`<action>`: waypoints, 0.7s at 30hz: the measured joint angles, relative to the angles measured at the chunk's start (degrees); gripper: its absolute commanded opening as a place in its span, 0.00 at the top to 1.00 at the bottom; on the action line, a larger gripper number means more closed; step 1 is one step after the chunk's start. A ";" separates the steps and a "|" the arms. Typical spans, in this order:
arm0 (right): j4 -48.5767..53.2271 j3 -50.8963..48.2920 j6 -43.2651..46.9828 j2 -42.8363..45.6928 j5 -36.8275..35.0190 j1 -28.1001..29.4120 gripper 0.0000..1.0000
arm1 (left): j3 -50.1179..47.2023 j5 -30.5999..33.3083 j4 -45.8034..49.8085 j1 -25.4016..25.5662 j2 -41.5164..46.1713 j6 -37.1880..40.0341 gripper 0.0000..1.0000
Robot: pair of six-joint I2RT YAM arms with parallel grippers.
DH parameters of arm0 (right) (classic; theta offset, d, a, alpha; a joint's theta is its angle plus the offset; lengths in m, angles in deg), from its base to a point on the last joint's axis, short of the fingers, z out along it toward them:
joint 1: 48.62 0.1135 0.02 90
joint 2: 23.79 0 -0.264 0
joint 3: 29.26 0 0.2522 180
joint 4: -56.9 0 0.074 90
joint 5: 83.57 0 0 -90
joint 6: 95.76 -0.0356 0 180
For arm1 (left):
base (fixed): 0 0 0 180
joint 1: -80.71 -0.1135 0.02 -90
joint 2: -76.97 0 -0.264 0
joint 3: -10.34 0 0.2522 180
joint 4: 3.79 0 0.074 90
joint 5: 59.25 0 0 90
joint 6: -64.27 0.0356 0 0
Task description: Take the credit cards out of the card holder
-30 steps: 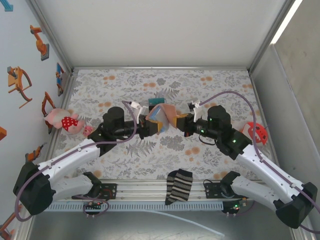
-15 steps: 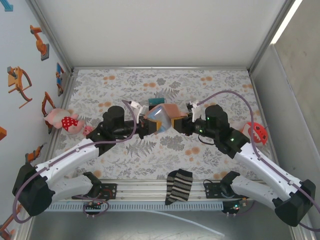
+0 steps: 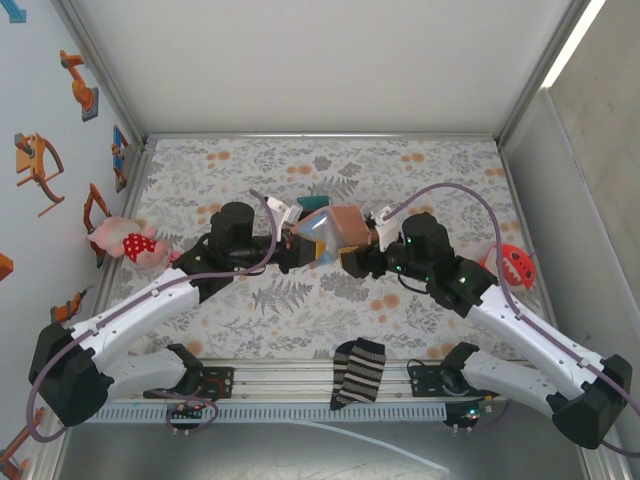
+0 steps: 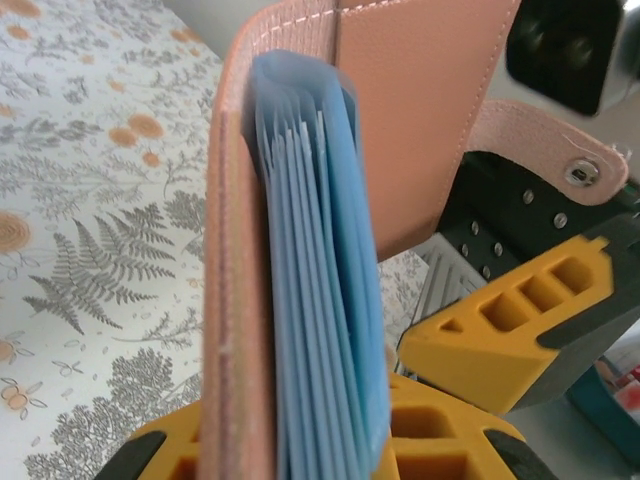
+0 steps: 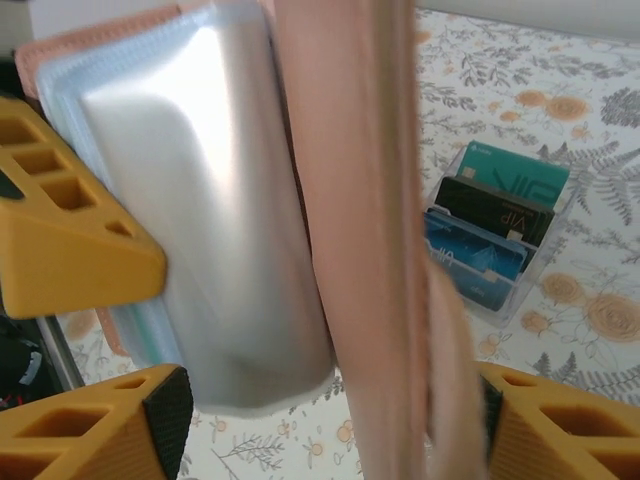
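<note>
Now, from above, the card holder (image 3: 336, 228) hangs over the middle of the floral table (image 3: 420, 170), pinched from the left by the left gripper (image 3: 306, 250), with the right gripper (image 3: 350, 260) just beside it on the right. Against a second ago the right arm has dipped slightly and its jaws, then clamped on the tan flap, have spread — the left arm has hardly moved. A clear card stand (image 3: 312, 203) sits just behind the holder; the far half of the table lies bare to the back wall, while a pink plush (image 3: 125, 243) hugs the left wall, a red toy (image 3: 515, 265) the right, and a striped sock (image 3: 358, 372) lies at the near edge between the bases, all well apart from the grippers. At the left wrist, the left gripper (image 4: 300, 450) is closed on the holder's lower edge, tan cover (image 4: 420, 100) and pale-blue leaves (image 4: 320, 280) squeezed between its yellow fingers (image 4: 165, 455); whether those leaves are sleeves or credit cards I cannot tell. At the right wrist, the right gripper (image 5: 330, 430) stands wide open, a finger on either side of the tan cover (image 5: 350, 200) — not pinching it — and the stand (image 5: 495, 240) with teal, black and blue cards rests on the table beyond.
</note>
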 measured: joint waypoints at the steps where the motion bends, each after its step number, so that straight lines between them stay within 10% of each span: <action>1: -0.04 0.28 0.13 -0.17 0.07 0.00 0.28 | 0.04 -0.57 0.31 0.00 -0.44 0.02 1.00; 7: -1.70 0.48 0.26 -1.64 2.08 0.00 0.35 | 0.48 -3.48 1.44 0.39 -2.05 -0.02 0.99; 21: -9.38 -3.23 -7.43 -1.03 1.44 -0.04 1.00 | 0.37 -4.42 -0.11 0.57 -2.60 -2.97 0.78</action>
